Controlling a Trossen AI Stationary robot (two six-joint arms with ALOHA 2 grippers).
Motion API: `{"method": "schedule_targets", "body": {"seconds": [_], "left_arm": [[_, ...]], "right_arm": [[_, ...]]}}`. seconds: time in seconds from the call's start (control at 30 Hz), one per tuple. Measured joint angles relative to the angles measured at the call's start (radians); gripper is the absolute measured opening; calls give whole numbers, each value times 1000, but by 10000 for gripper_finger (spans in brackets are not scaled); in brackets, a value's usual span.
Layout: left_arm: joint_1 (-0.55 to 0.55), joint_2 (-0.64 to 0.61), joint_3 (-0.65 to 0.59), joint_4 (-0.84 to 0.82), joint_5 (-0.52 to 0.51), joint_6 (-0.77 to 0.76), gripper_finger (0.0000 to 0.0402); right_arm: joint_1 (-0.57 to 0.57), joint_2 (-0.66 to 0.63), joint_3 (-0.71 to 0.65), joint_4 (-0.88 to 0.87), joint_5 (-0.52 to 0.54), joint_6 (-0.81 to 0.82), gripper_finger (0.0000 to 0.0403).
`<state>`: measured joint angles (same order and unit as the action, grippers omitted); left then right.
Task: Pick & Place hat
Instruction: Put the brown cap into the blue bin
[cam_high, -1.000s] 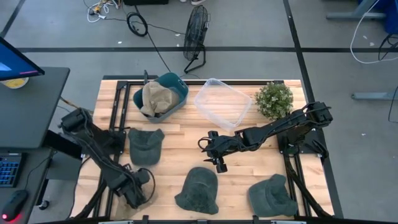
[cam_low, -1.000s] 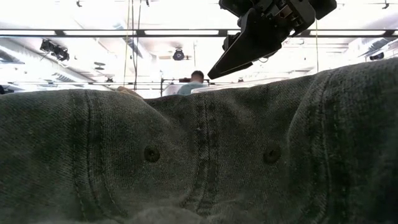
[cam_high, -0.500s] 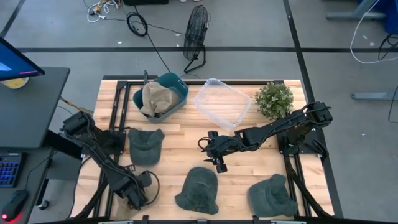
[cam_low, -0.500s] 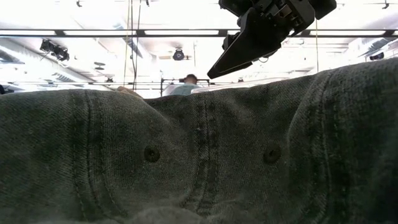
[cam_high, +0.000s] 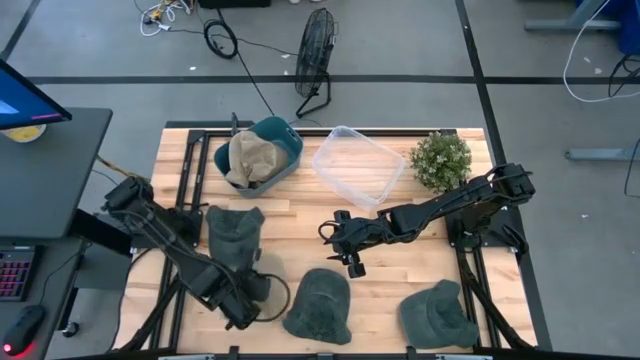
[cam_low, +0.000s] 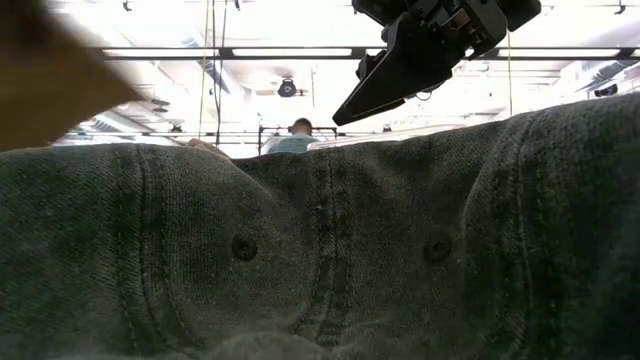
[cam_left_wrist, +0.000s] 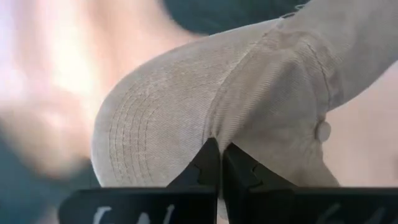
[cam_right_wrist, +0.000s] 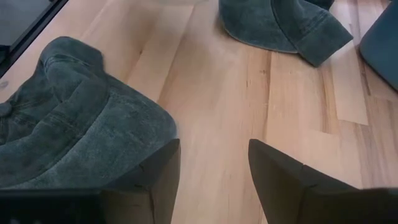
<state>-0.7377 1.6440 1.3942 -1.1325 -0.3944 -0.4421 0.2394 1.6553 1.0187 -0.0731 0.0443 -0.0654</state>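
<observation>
Three dark green hats lie on the wooden table: one at the left (cam_high: 235, 235), one at the near middle (cam_high: 320, 305) and one at the near right (cam_high: 437, 315). The middle hat fills the low view (cam_low: 320, 250). My left gripper (cam_high: 255, 300) is raised by that hat's left side, fingers shut (cam_left_wrist: 217, 152). In the left wrist view a tan hat hangs pinched in the fingertips. My right gripper (cam_high: 352, 262) hangs open (cam_right_wrist: 214, 162) above bare wood between the hats, holding nothing. My left gripper's shut fingertips stand at the seam where the brim meets the crown (cam_left_wrist: 214, 134), pointing steeply down. They have the hat's cloth between them.
A blue bin (cam_high: 285, 140) with a tan hat inside (cam_high: 250, 155) stands at the far left. Beside it are a clear plastic tub (cam_high: 358, 165) and a small potted plant (cam_high: 440, 160). A person shows in the room beyond (cam_low: 298, 135).
My left gripper has travelled along the near edge toward the table's right, up to the middle hat's left side, and now shows as a blur at the low view's upper left. A tan hat has been lifted off the table's near left; the green hats have not moved.
</observation>
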Motion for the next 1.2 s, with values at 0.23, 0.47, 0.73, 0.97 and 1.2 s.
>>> {"method": "schedule_targets", "body": {"seconds": [0.23,0.47,0.73,0.97,1.2], "left_arm": [[136,-2,105,-277,-236,360,4],[389,-2,105,-371,-386,565,3],[709,-2,105,-320,-444,980,3],[913,-2,104,-60,-444,1360,3],[1065,0,104,20,-221,1422,3]], "right_arm": [[0,0,0,0,0,-11,194],[0,0,0,4,0,-26,194],[0,0,0,5,0,-26,194],[0,0,0,6,0,-26,194],[0,0,0,5,0,-26,194]]}}
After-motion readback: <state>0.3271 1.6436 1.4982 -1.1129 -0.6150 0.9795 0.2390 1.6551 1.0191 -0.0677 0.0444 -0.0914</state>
